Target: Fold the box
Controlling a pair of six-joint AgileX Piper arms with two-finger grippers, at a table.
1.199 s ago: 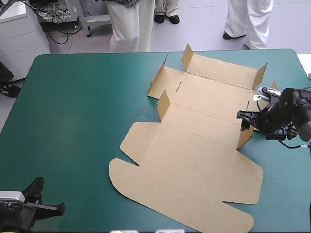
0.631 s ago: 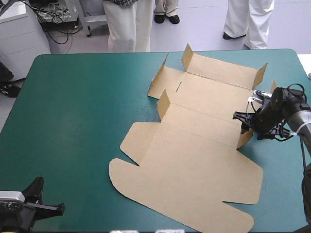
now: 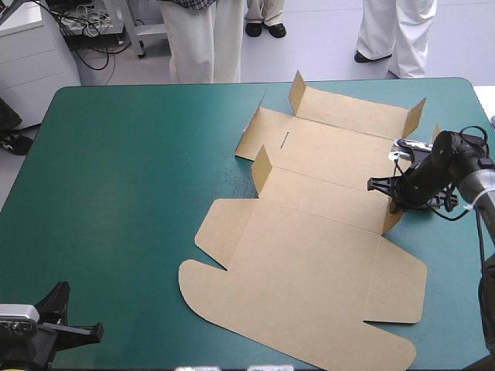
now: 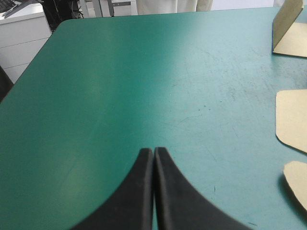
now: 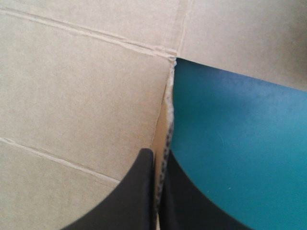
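Box: the box point(image 3: 309, 255) is a brown cut sheet lying mostly flat on the right half of the bench point(image 3: 116, 193). Its broad lid panel points to the near edge, and a few small flaps stand up at the far panels.
Step in hand: judged to be pulling the whole sheet round by the already raised side flap point(image 3: 393, 215) at its right edge.
Right claw: the right claw point(image 5: 156, 158) is all but closed on that flap. The flap's thin edge is nipped between the black fingers point(image 5: 139, 191), with board on one side and teal-green cover point(image 5: 240, 143) on the other.
Left claw: the left claw point(image 4: 153, 153) is closed to a point and holds nothing. It sits over bare cover near the bench's near left corner, well apart from the box.
Doing it well: the flap should be held firmly while the whole sheet is swung round on the bench. The sheet is light and nothing pins it, so a steady pull should turn the whole box.
Help: the idle left claw could push at the sheet's left edge to help it round.
Risk: the grip is on a narrow edge, so it may slip, or the board may tear where the cut meets the fold.
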